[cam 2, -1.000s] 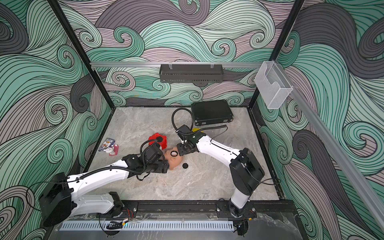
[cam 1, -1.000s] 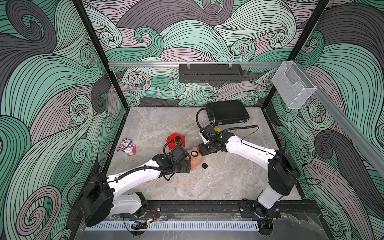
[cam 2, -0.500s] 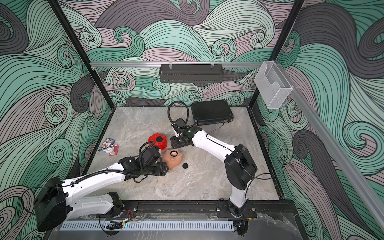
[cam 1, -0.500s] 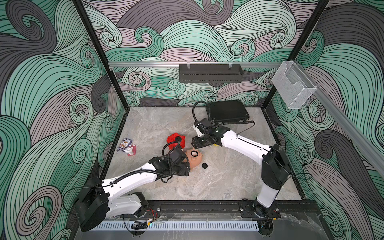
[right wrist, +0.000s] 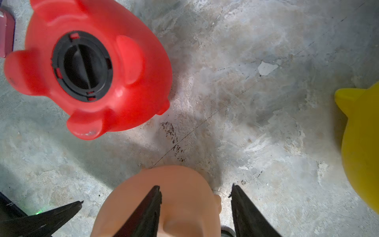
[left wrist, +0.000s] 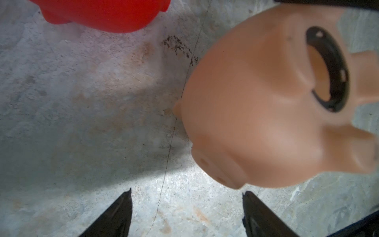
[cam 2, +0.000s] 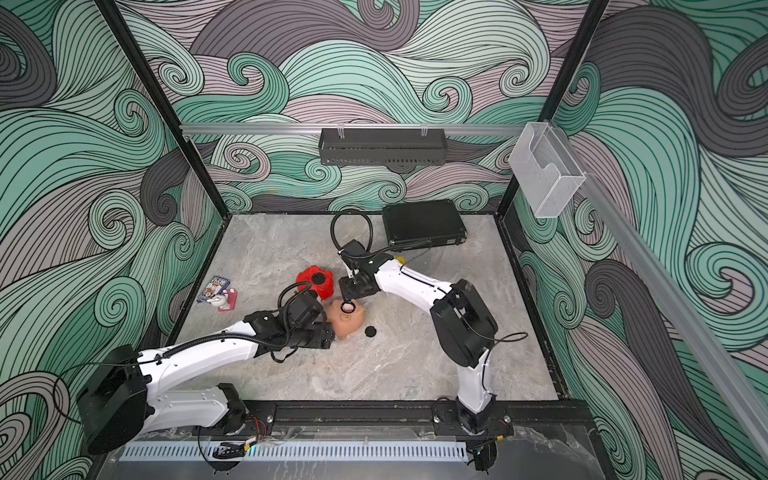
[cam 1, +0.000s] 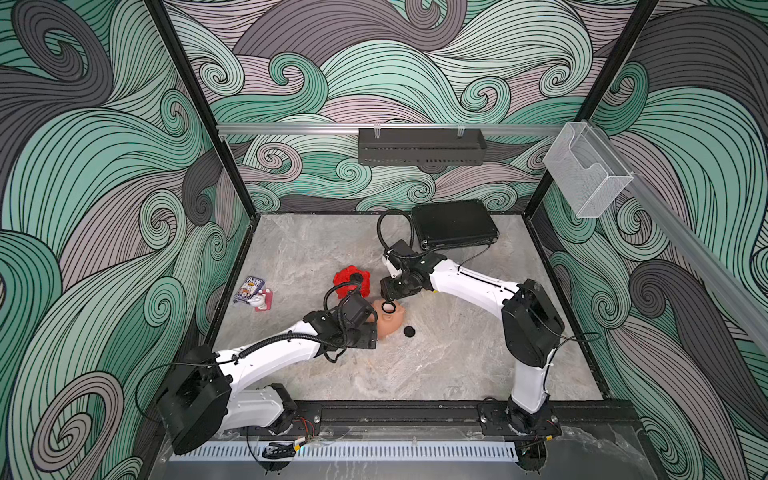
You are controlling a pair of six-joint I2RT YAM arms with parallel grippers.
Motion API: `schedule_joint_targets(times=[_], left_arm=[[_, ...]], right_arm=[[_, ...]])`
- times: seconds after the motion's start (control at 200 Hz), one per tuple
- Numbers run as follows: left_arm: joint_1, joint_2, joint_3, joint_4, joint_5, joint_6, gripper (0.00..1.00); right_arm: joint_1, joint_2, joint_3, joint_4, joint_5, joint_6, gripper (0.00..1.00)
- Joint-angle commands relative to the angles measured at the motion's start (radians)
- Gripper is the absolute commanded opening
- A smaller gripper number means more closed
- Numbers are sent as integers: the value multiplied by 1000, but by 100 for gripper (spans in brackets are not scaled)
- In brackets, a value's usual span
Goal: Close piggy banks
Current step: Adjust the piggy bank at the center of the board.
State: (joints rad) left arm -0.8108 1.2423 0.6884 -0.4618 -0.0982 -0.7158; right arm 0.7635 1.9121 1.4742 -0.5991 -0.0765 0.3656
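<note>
White arm links, black joints

A smooth, softly sheened plastic skin is shown on the peach-pink pig (left wrist: 266, 106), with a matt black plastic ring (left wrist: 336, 67) set into its belly. Glossy moulded plastic is seen on the red pig (right wrist: 131, 82), at about ten o'clock from the peach one in both top views, and its black plug (right wrist: 82, 65) looks matt. The yellow pig (right wrist: 361, 143) is smooth and shiny. The tabletop (cam 1: 436, 365) is rendered as mottled grey stone, rough and scuffed. A dull black finish is carried by the rectangular case (cam 1: 453, 224).
</note>
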Motion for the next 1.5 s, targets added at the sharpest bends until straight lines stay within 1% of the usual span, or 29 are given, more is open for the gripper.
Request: schedule_joint_targets(times=[0.0,0.375,0.68,0.866,1.036,1.156,1.296,1.496], left_arm=[[16,14,25,9,-31,-19,84],[63,26,28,18,-37,-24,84],[91,-12,33,2,-34,-25,84],[90,-56,-4,-14,46,-35,82],[85,-142,-113,72,157,-40,79],[75,-168,-160,118,216,-58,78],[55,-149,-172,165,237,-65,78],[50,-61,-114,176,223,-45,77]], right_arm=[[-1,-21,-15,-36,50,-17,56],[-6,-60,-64,-57,87,-20,56],[-26,-85,-87,-61,89,-19,57],[-43,-75,-65,-60,77,-28,58],[-44,-44,-35,-55,46,-38,58],[-44,-22,-23,-49,24,-34,58],[-44,-10,-13,-48,17,-31,58],[-44,-12,-18,-49,17,-34,58]])
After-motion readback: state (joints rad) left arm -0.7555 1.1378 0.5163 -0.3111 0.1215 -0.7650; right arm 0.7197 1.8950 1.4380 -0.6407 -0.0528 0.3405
